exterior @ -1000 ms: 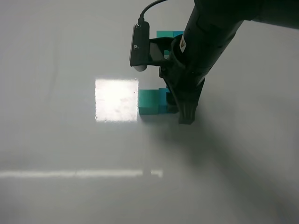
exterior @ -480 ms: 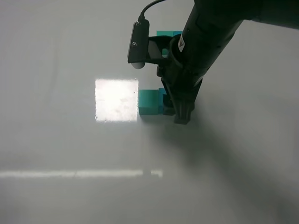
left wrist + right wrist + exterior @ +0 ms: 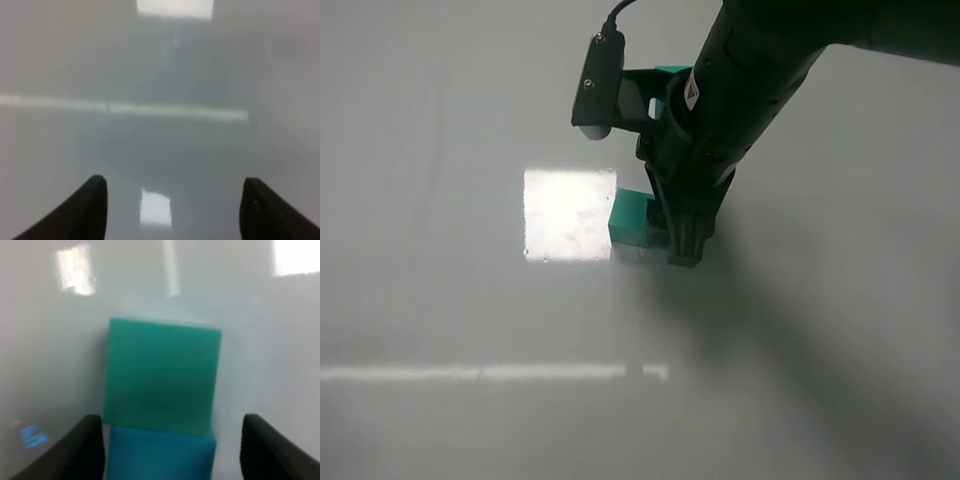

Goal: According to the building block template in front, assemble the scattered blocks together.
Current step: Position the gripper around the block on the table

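My right gripper (image 3: 172,450) stands released astride the green block (image 3: 162,375) and blue block (image 3: 160,457), which touch each other mid-worktop; the template (image 3: 672,70) peeks behind my arm. They look light, rigid, slick: I'd pinch flat opposite faces. Left gripper (image 3: 172,207) gapes, empty

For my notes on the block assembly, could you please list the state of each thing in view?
Green block: on the table, touching the blue block.
Blue block: between the right jaws, not clamped.
Right gripper: jaws open.
Left gripper: jaws open, empty.
Template: mostly hidden behind the right arm.
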{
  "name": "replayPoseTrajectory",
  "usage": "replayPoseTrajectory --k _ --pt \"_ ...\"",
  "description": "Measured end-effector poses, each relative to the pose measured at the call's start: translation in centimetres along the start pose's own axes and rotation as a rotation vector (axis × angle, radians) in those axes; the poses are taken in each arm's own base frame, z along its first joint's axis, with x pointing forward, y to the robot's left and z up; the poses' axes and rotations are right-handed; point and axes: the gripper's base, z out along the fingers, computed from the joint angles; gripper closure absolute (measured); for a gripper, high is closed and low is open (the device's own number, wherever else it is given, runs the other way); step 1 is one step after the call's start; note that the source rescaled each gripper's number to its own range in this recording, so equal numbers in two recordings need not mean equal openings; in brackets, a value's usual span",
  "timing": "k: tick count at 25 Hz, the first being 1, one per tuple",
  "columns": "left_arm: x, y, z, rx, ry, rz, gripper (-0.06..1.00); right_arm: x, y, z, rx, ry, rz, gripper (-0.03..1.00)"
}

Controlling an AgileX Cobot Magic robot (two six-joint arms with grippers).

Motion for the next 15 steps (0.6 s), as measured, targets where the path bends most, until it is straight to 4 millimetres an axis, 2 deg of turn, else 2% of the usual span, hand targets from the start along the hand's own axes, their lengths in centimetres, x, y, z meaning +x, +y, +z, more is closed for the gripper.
replayPoseTrajectory --k 15 --pt "0.00 0.00 0.00 0.000 0.000 0.000 0.35 -0.20 0.36 -0.01 -0.041 -0.019 0.136 0.34"
